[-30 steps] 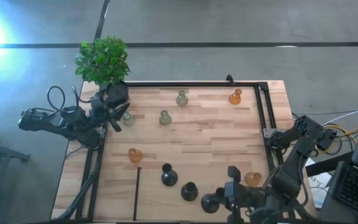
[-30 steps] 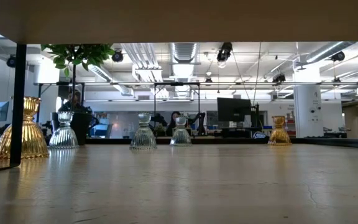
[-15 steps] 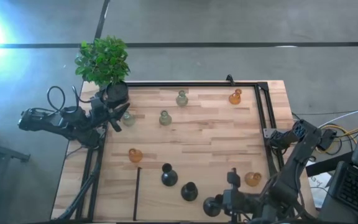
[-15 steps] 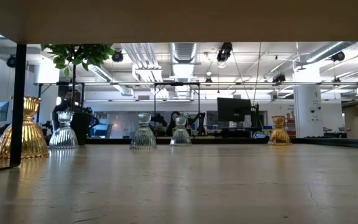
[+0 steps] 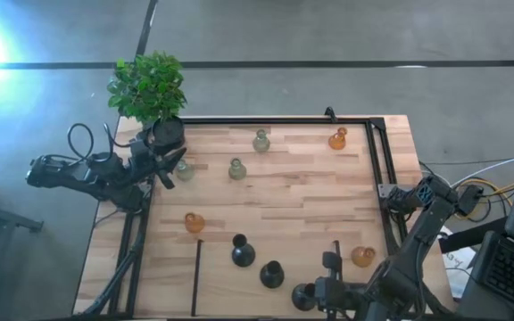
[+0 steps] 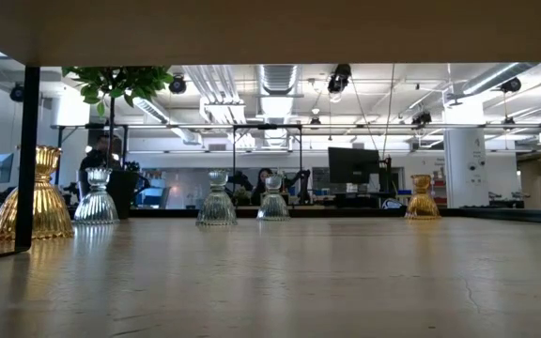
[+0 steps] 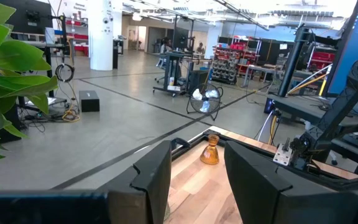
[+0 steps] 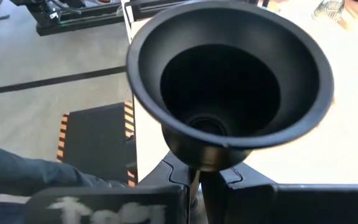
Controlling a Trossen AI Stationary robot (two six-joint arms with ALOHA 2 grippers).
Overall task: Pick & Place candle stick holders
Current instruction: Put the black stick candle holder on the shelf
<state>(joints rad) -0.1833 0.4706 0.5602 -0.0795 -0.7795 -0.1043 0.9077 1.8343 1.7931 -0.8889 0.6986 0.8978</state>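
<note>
We have a black candle stick holder (image 8: pixel 229 93) pinched by its narrow neck in the right claw (image 8: pixel 197 180), at the table's (image 5: pixel 302 192) bottom edge, ready for carrying. The left claw (image 7: pixel 194 180) waits released, upper left beside the plant (image 5: pixel 147 86).

a light wooden table (image 5: pixel 293 192) edged by a black frame carries the holders. pale green-grey ones (image 5: pixel 237 168) sit around eleven o'clock, an amber one (image 5: pixel 338 138) at one, another amber (image 5: pixel 194 222) at eight and a third (image 5: pixel 362 257) at five. two black holders (image 5: pixel 243 253) stand near six. a potted plant (image 5: pixel 150 94) occupies the ten o'clock corner.
</note>
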